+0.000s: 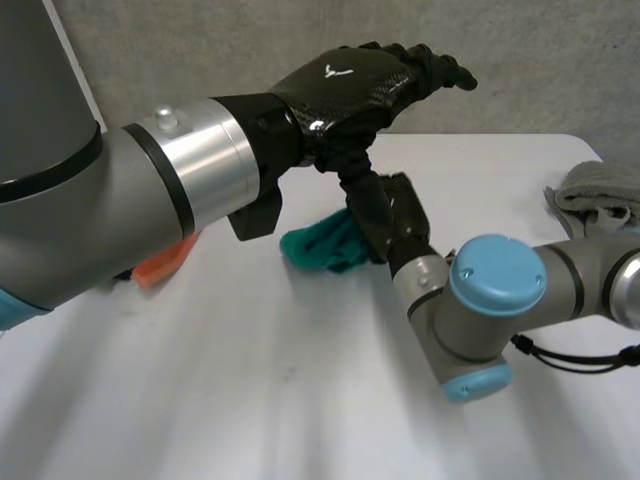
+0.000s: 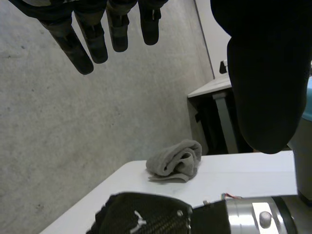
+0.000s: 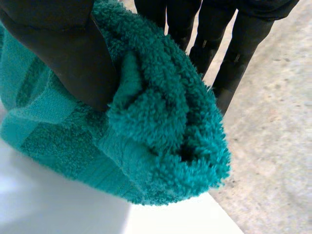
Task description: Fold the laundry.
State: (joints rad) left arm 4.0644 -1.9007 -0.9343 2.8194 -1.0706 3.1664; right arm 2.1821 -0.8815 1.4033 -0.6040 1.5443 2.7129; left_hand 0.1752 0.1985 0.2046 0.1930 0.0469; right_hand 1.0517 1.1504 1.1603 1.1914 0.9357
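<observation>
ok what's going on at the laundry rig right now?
The right hand has a bunched teal towel pinched between thumb and fingers, near the middle of the white table. The left hand hovers above it, fingers straight, holding nothing. An orange cloth lies partly hidden under the left arm, and a folded grey cloth sits by the table's right edge. Nothing else looks folded yet.

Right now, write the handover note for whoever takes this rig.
Left hand: open, raised above the white table, holding nothing.
Right hand: pinching the bunched teal towel on the table.
Orange cloth lies behind the left arm; grey towel sits folded at the table's right edge.
Done: grey towel folded.
Left: fold the teal piece; check the orange one.
</observation>
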